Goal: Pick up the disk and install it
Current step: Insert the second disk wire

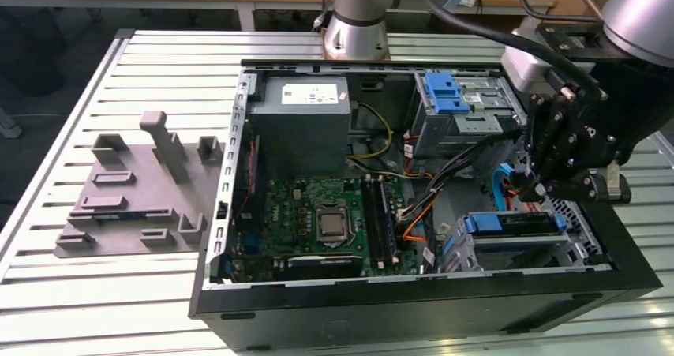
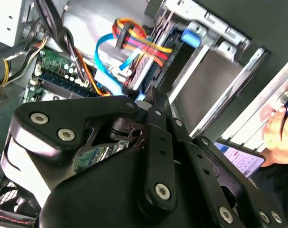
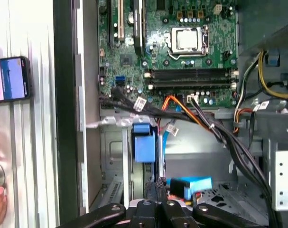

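The disk [image 1: 513, 223], dark with a blue plastic frame, lies in the lower drive bay at the exterior view's right end of the open computer case [image 1: 226, 214]. My gripper [image 1: 535, 189] hangs just above that bay, beside a bundle of blue and orange cables. Its black fingers are pressed together in both wrist views, with nothing seen between them [image 3: 155, 186] [image 2: 151, 92]. In the first wrist view a blue carrier tab [image 3: 144, 142] shows in the bay just ahead of the fingertips.
A grey power supply box [image 1: 305, 127] and an upper cage with a blue latch [image 1: 458, 99] fill the case's far side. Cables [image 3: 200, 118] cross over the motherboard [image 1: 316, 218]. A grey fixture [image 1: 126, 190] lies on the table. A person's hand [image 2: 281, 123] and a phone [image 3: 11, 78] are beside the case.
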Robot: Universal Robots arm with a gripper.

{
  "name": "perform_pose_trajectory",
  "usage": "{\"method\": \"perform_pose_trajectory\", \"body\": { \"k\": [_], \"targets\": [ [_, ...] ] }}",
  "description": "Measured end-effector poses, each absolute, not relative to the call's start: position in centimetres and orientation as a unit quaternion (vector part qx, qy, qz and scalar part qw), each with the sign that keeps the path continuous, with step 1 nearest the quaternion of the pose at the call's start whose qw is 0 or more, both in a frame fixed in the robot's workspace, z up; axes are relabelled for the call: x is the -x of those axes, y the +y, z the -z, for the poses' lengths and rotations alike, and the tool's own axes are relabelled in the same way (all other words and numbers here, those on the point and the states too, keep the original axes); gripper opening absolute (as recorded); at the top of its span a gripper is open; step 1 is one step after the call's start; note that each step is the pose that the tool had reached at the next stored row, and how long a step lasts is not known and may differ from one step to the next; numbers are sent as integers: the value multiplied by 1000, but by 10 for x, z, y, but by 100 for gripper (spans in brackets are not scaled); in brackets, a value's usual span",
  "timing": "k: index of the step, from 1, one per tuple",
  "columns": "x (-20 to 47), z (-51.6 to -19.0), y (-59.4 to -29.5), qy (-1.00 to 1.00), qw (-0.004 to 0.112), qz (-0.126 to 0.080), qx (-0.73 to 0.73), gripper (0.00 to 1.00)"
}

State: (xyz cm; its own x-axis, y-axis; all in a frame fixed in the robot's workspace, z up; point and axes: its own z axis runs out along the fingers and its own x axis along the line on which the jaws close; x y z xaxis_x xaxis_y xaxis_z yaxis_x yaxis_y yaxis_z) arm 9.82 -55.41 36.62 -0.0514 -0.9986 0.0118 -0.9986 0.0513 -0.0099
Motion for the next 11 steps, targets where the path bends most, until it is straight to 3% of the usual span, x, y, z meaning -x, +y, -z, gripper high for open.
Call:
{"method": "perform_pose_trajectory", "body": {
  "k": [11],
  "targets": [
    [-92, -384, -544, -725, 0, -8, -689, 11]
  ]
}}
